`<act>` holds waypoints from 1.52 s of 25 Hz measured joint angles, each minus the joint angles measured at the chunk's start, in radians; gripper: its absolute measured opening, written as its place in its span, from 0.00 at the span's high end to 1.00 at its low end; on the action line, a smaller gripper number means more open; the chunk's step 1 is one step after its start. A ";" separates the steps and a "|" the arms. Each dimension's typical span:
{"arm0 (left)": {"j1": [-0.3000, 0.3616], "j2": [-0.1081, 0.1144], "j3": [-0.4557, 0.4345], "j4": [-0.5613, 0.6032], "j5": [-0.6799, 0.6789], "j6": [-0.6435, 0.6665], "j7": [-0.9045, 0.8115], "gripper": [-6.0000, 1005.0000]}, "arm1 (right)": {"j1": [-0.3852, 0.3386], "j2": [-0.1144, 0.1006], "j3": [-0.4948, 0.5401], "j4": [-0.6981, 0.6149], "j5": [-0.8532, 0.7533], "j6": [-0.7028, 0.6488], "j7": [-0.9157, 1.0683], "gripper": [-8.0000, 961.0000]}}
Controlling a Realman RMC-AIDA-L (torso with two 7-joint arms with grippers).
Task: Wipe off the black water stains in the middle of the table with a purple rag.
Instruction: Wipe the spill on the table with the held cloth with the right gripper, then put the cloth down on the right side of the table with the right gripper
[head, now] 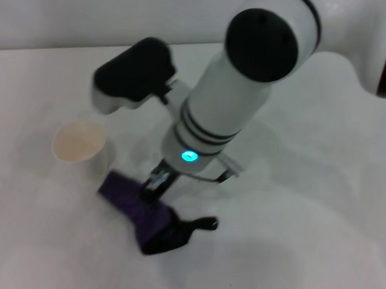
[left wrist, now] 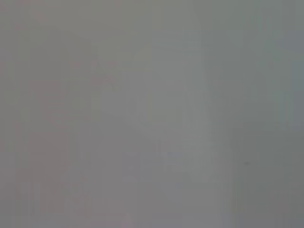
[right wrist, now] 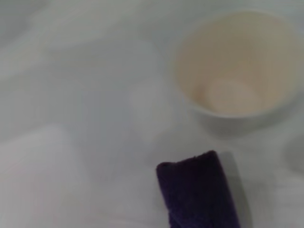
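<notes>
The purple rag point(head: 136, 208) lies bunched on the white table point(head: 291, 240) in the head view, its black loop point(head: 202, 224) trailing to the right. My right gripper point(head: 154, 183) reaches down from the big white arm and is shut on the rag's upper edge, pressing it to the tabletop. In the right wrist view one rolled end of the rag point(right wrist: 199, 192) shows beside the cup. The black water stains show in no view. My left arm is out of the head view, and its wrist view shows only blank grey surface.
A pale paper cup point(head: 80, 143) stands upright and empty just left of the rag, also seen close up as the cup point(right wrist: 235, 66) in the right wrist view. The right arm's dark wrist camera point(head: 133, 73) hangs above the cup.
</notes>
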 joint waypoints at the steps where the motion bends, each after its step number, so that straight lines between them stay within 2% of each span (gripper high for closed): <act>1: -0.001 -0.001 -0.006 -0.001 0.000 0.000 0.000 0.13 | -0.013 0.000 0.026 0.001 -0.032 0.017 0.000 0.95; 5: -0.005 -0.003 -0.017 -0.002 0.000 0.001 0.000 0.13 | -0.088 -0.004 0.156 -0.030 -0.185 0.111 -0.004 0.95; 10: -0.021 -0.018 -0.062 -0.014 0.002 0.025 0.000 0.13 | -0.173 -0.009 0.291 -0.069 -0.364 0.221 -0.008 0.95; 17: -0.057 -0.041 -0.089 -0.015 0.002 0.095 0.000 0.13 | -0.317 -0.016 0.477 -0.137 -0.492 0.309 -0.088 0.95; 23: -0.101 -0.046 -0.093 -0.029 0.003 0.126 -0.002 0.13 | -0.447 -0.018 0.689 -0.232 -0.588 0.360 -0.200 0.95; 26: -0.121 -0.049 -0.092 -0.031 0.000 0.146 -0.005 0.13 | -0.472 -0.020 0.762 -0.242 -0.588 0.369 -0.269 0.95; 32: -0.161 -0.050 -0.092 -0.048 -0.007 0.156 -0.004 0.13 | -0.500 -0.021 0.811 -0.229 -0.598 0.362 -0.356 0.95; 38: -0.169 -0.051 -0.092 -0.051 -0.032 0.154 -0.003 0.13 | -0.533 -0.019 0.887 -0.242 -0.592 0.347 -0.429 0.83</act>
